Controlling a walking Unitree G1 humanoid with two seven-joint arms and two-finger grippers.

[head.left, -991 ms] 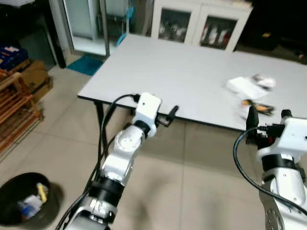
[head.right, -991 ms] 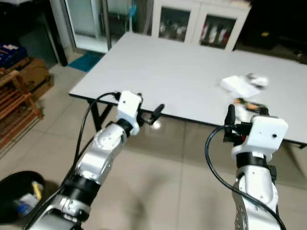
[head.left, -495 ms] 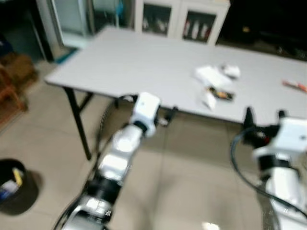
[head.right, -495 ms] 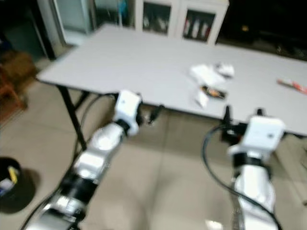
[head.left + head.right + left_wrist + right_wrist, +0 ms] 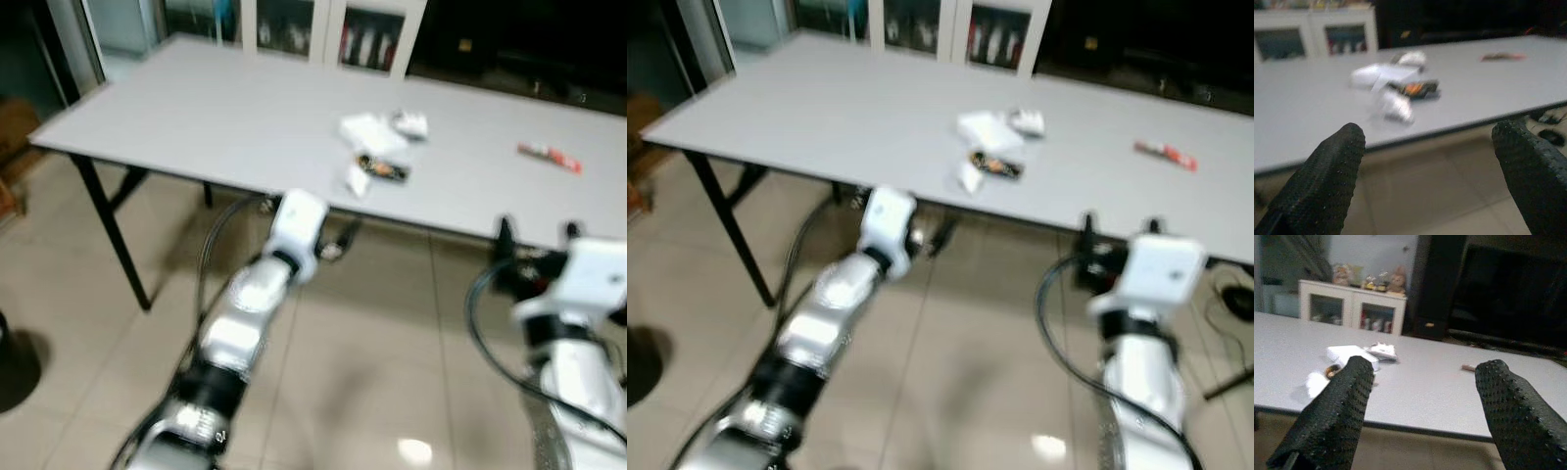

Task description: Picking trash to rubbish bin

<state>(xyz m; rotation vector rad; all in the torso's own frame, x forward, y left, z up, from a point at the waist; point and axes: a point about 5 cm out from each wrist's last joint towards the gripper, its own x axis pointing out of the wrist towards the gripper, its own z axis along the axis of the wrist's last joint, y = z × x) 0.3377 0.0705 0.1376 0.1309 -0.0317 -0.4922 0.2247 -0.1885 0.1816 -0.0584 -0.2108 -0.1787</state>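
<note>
A small heap of trash lies on the white table: a flat white paper, a crumpled white wad, a dark wrapper with orange print and a small white scrap. A red wrapper lies apart, further right. My left gripper hovers open just before the table's near edge, below the heap. In its wrist view the scrap lies ahead between the fingers. My right gripper is open too, held above the table edge to the right.
The black rubbish bin peeks in at the left edge on the tiled floor. Black table legs stand at the left. White glass-door cabinets stand behind the table. Cables lie on the floor at the far right.
The camera has swung right, so the table and trash sit more central and the bin has slid to the left edge. Both arms keep the same pose, fingers still apart.
</note>
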